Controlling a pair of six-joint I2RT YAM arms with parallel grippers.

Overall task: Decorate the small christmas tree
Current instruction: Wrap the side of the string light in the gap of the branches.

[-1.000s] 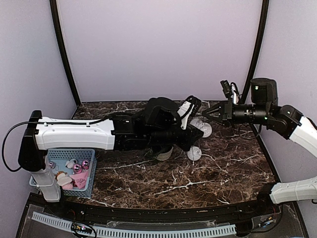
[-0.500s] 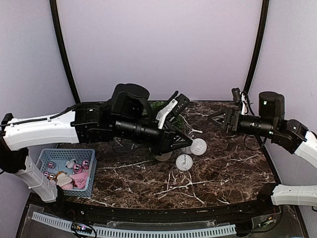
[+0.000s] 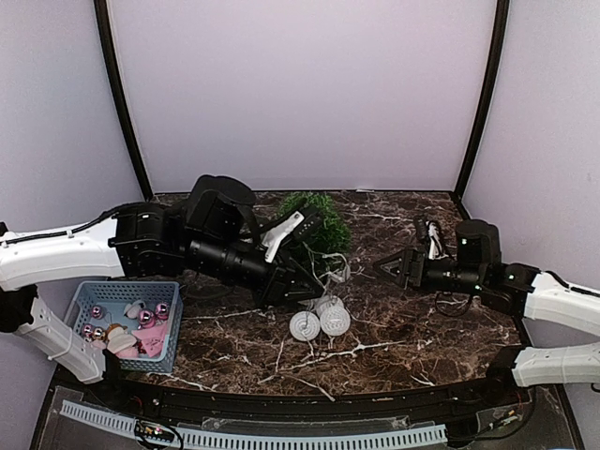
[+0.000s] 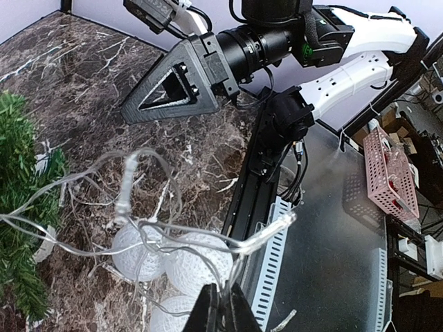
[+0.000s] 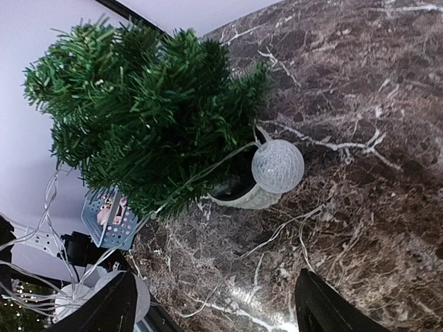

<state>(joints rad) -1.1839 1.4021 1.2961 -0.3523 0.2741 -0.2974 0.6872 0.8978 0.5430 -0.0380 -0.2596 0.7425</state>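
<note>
At lower left we see a blue basket (image 3: 122,289) on the counter (image 3: 422,328), holding pink baubles (image 3: 147,318) and pale trinkets. At mid-frame our left pincer (image 3: 302,281) pinches the wire of the light string (image 3: 333,321), whose white balls hang low. The right pincer (image 3: 386,267) gapes wide and empty. Behind, at upper centre, the small christmas tree (image 3: 317,220) stands in its white pot (image 5: 242,199).
</note>
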